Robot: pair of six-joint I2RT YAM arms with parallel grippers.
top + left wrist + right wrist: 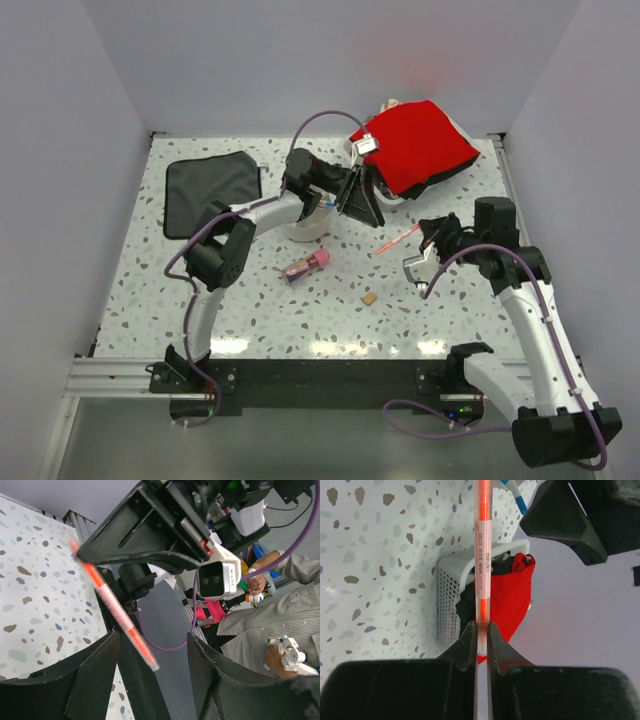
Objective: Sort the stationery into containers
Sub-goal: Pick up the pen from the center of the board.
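Note:
My right gripper is shut on one end of the orange highlighter and holds it above the table. The highlighter's free end lies just beyond the fingertips of my left gripper. That gripper is open and does not visibly touch it. The off-white bowl sits under the left arm, partly hidden, with a blue-tipped pen at it. On the table lie a pink-capped clear tube of coloured sticks and a small tan eraser.
A black cloth lies at the back left. A white perforated tray with a red cloth stands at the back right, close behind the left gripper. A person shows beyond the table's near edge.

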